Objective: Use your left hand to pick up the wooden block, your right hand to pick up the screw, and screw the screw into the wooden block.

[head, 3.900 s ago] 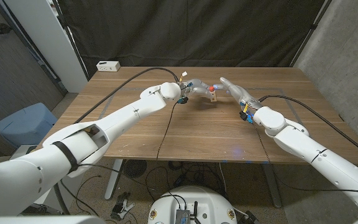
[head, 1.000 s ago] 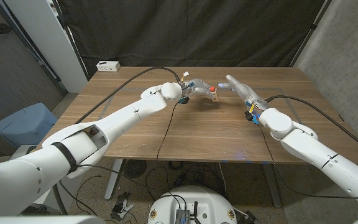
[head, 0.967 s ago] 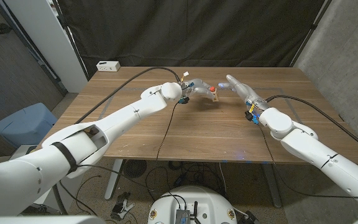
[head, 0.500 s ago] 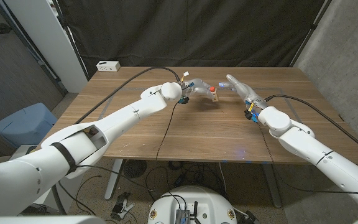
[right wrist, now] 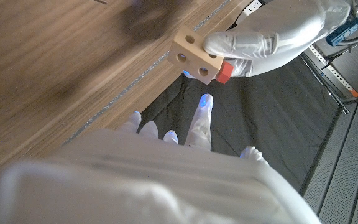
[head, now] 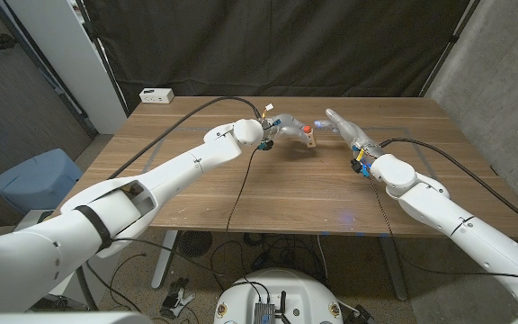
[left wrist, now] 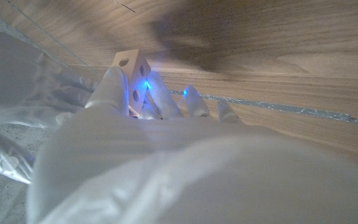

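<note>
Block: my left robot hand [head: 281, 129] grips one pale wooden block with round holes in its faces [right wrist: 194, 55], lifted off the brown wooden tabletop [head: 286, 193] over its far middle part. In the left wrist view the block [left wrist: 131, 73] stands up between my fingers [left wrist: 112, 87], one corner pointing away from the palm.
Block axis: it looks oblong, about twice as long as wide, tilted, with two holes showing on the face turned to my right wrist camera and one more on the adjoining face.
Screw: one screw with a red head [right wrist: 225, 71] sits at the block's side in the right wrist view, the red head [head: 308, 130] turned toward my right robot hand; its shank is hidden (so how deep it sits I cannot tell).
Right robot hand: my right robot hand [head: 341, 125] holds nothing, fingers [right wrist: 201, 118] stretched out and apart, tips close to the screw head but not touching it.
Left robot hand: wrapped round the block, thumb and fingers on opposite faces.
Count: one block, one screw, two robot hands.
Other: one small white box [head: 156, 94] lies at the tabletop's far left corner.
</note>
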Robot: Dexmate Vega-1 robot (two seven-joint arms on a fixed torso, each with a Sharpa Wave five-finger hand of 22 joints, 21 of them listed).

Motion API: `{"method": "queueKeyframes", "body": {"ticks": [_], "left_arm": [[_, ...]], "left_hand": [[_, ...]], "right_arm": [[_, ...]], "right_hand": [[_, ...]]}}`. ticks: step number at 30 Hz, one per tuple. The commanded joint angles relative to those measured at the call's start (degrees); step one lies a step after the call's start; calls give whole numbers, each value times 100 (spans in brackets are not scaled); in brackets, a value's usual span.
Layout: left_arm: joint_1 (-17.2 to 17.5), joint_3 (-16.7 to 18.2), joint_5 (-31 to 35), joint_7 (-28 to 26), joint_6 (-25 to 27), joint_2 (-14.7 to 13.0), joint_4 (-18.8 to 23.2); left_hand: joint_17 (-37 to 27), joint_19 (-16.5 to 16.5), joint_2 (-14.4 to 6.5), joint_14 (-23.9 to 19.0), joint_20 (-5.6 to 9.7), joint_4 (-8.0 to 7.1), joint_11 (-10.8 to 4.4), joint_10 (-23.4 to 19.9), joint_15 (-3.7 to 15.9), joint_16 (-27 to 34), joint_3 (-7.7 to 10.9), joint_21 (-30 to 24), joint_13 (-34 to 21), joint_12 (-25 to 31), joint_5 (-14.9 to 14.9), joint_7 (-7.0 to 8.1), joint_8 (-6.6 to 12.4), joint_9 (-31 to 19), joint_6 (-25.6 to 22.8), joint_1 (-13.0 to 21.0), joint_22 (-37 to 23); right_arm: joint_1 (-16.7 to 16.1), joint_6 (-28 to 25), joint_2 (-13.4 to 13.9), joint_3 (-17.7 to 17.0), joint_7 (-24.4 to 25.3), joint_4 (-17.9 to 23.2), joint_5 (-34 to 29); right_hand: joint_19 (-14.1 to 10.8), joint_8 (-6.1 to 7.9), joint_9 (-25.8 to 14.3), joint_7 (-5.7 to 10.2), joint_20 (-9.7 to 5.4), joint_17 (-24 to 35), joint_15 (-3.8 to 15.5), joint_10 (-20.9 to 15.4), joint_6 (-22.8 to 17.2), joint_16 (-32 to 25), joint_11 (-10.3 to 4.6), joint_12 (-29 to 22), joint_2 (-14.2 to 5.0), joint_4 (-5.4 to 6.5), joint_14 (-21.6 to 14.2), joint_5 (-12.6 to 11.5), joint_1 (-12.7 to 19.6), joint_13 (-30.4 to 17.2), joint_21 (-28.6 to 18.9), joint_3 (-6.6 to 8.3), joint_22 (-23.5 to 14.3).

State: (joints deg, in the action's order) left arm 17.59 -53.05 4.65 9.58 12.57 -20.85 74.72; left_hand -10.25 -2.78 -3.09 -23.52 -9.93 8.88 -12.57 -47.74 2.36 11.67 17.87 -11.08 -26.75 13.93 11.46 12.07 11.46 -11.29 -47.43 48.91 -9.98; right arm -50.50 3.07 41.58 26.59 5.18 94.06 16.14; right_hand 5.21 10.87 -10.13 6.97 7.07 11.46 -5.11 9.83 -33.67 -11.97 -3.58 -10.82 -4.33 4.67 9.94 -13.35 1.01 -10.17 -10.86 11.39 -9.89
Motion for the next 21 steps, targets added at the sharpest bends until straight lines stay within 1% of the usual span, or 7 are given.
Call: {"method": "queueKeyframes", "body": {"ticks": [1,21], "left_arm": [[-22,-2,-13,16,-33,27,-73],[-49,-20,-17,37,-42,57,-123]], "left_hand": [[-29,7,-47,-46,-14,-31,23,-26,317,23,13,-18,-22,-17,26,-130,22,-13,-166,3,-22],[-30,6,-61,-37,-25,-28,25,-21,315,21,19,-18,-53,-28,28,-139,20,-13,-161,15,-22]], "right_arm": [[97,32,-95,99,-60,-134,17],[43,40,-57,126,-86,-17,13]], "right_hand": [[-39,2,-15,-19,-5,1,-24,-5,-43,-10,37,-22,5,34,696,-43,61,-10,-33,-3,1],[-53,5,-15,-19,-14,-1,-21,-18,-63,-9,32,-20,-1,47,684,-49,67,-10,-34,-4,1]]}}
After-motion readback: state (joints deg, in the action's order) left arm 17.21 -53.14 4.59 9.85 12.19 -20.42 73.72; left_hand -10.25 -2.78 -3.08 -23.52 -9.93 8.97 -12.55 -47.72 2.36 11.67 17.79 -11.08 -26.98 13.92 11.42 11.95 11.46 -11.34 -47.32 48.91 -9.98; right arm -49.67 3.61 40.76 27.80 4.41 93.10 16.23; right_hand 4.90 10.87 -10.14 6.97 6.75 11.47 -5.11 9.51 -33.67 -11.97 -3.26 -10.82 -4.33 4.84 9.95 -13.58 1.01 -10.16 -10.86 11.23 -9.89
